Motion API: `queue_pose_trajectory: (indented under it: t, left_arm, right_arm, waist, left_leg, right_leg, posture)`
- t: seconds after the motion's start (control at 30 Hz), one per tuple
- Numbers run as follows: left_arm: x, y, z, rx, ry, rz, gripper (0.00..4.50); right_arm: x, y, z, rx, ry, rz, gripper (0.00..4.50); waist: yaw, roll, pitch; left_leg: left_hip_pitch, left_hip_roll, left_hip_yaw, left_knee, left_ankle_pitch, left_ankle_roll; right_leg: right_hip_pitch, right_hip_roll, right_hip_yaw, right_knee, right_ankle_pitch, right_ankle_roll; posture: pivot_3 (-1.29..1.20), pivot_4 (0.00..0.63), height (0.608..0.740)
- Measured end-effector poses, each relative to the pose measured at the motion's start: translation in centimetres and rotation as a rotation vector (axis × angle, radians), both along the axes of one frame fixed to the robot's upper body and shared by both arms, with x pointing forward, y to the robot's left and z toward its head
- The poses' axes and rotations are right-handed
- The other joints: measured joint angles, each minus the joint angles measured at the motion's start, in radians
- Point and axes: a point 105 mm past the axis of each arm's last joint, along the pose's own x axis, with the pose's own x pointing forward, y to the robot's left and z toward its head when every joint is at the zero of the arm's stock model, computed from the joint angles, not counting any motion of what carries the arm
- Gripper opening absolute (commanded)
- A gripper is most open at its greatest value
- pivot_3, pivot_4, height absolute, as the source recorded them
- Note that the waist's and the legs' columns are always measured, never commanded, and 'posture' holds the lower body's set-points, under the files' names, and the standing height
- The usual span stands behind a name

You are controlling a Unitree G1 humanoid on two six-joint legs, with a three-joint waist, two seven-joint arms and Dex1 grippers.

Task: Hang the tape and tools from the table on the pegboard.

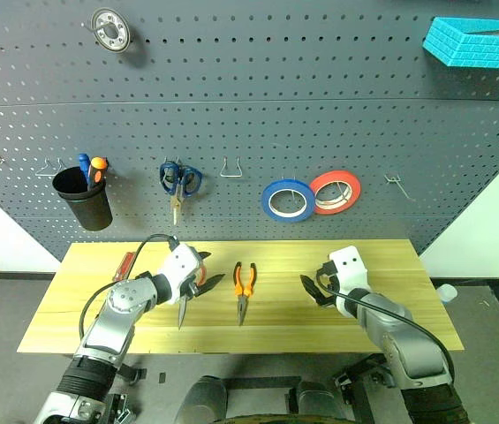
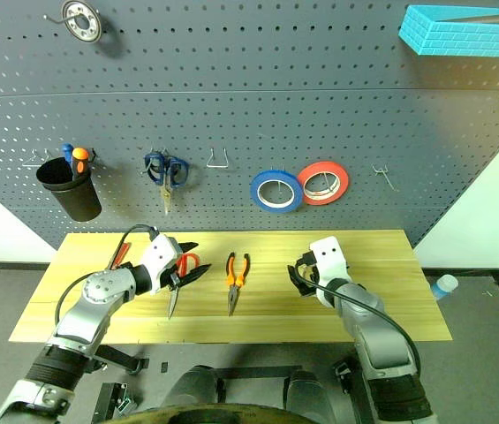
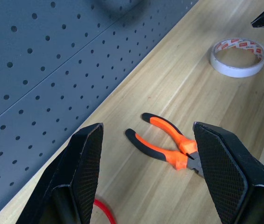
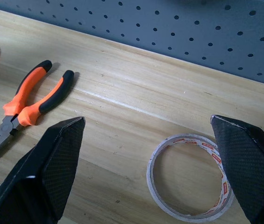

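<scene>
Setting: I read this as a workshop tool station. Landmark: a dark grey pegboard (image 1: 249, 115) with wire hooks. On it I see blue-handled scissors (image 1: 178, 181), a blue tape roll (image 1: 287, 200) beside a red-orange roll (image 1: 336, 192), and a black cup of screwdrivers (image 1: 83, 196). Directly below the board: a light plank table (image 1: 390, 300) carrying orange-handled pliers (image 1: 244, 287).
</scene>
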Motion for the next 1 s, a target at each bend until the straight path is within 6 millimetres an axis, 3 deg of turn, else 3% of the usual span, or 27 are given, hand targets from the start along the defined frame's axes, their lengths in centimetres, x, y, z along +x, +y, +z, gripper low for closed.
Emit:
queue_pose_trajectory:
  t: [0.23, 0.43, 0.7, 1.0]
  left_arm:
    - [0.0, 0.1, -0.1, 0.01, 0.003, 0.003, 3.2]
    - [0.2, 0.2, -0.4, 0.011, 0.012, 0.016, 4.46]
    - [0.0, 0.1, -0.4, 0.01, 0.018, 0.003, 4.46]
    - [-2.1, 0.5, -1.2, 0.029, 0.066, -0.011, 4.46]
  right_arm:
    - [0.0, 0.1, 0.0, 0.009, 0.001, 0.006, 4.5]
    - [-0.2, 0.5, 0.0, 0.034, 0.008, 0.026, 4.5]
    - [-0.5, 0.5, -0.1, 0.032, 0.015, 0.026, 4.5]
    - [-1.9, 0.0, -1.3, 0.01, 0.094, -0.008, 4.5]
  waist:
    - [0.0, 0.0, 0.0]
    - [0.0, 0.0, 0.0]
    - [0.0, 0.0, 0.0]
    - [0.0, 0.0, 0.0]
  left_leg:
    - [0.0, 0.0, 0.0, 0.0, 0.0, 0.0]
    - [0.0, 0.0, 0.0, 0.0, 0.0, 0.0]
    - [0.0, 0.0, 0.0, 0.0, 0.0, 0.0]
    - [0.0, 0.0, 0.0, 0.0, 0.0, 0.0]
  right_leg:
    - [0.0, 0.0, 0.0, 0.0, 0.0, 0.0]
    - [0.0, 0.0, 0.0, 0.0, 0.0, 0.0]
    - [0.0, 0.0, 0.0, 0.0, 0.0, 0.0]
    - [0.0, 0.0, 0.0, 0.0, 0.0, 0.0]
  posture:
    - [0.33, 0.0, 0.74]
    - [0.32, 0.0, 0.74]
    - [0.33, 0.0, 0.74]
    - [0.34, 0.0, 0.74]
